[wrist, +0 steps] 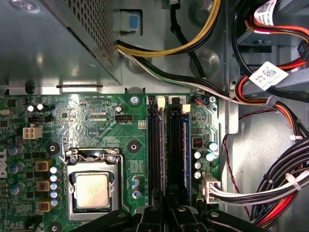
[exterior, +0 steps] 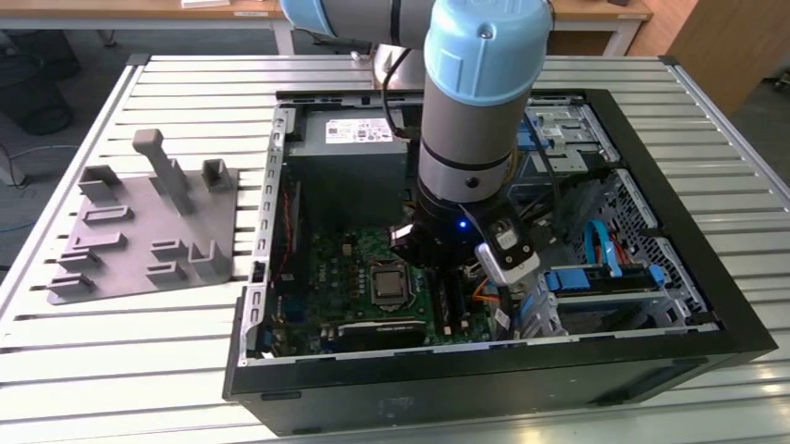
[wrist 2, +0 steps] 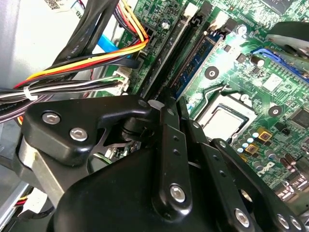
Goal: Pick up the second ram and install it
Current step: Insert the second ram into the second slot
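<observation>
Inside the open computer case (exterior: 642, 148), the fingers (wrist: 164, 205), closed, press the second ram (wrist: 186, 145) into its motherboard (wrist: 96, 121) slot.

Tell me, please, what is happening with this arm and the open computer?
A single robot arm is reaching down into an open computer case lying on a slatted table. Its gripper sits low over the memory slots of the green motherboard, beside the processor socket. In both wrist views a blue ram stick stands on edge in one of the slots. A grey holder tray sits on the table at the exterior view's left.
</observation>
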Robot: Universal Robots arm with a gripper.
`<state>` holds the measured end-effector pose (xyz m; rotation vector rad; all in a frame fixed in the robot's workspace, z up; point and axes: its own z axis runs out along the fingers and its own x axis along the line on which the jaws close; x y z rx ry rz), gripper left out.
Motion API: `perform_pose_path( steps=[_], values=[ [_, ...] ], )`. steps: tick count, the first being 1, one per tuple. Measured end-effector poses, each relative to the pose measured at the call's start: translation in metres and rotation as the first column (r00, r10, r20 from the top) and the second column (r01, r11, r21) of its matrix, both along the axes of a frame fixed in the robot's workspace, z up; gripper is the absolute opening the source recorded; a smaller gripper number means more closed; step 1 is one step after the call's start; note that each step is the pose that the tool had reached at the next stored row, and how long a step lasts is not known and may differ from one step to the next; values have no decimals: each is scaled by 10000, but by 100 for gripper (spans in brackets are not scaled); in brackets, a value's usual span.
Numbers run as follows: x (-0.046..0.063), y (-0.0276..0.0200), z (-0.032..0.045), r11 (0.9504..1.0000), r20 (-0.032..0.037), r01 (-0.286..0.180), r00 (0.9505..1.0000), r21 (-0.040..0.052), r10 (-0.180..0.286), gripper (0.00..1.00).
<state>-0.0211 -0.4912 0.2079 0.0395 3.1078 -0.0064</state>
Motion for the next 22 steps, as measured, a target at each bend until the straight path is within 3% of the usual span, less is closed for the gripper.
perform_pose_path(
  steps=[3, 4, 6, 7, 9, 16, 18, 22],
  values=[
    [0, 0, -2, 10000, 1, 1, 10000, 3, -1, 15],
    [0, 1, -2, 10000, 1, 1, 10000, 2, -1, 21],
    [0, 0, -2, 10000, 0, 0, 10000, 1, 0, 21],
    [0, 0, -2, 10000, 0, 0, 10000, 0, 0, 27],
    [0, 0, 30, 10000, 1, 1, 10000, 2, -1, 27],
    [0, 21, 349, 10000, -1, 0, 10000, -3, 0, 26],
    [1, 32, 440, 10000, 0, -1, 10000, -4, 1, 13],
    [0, 40, 622, 10000, 0, 0, 10000, -4, 0, 10]
  ],
)
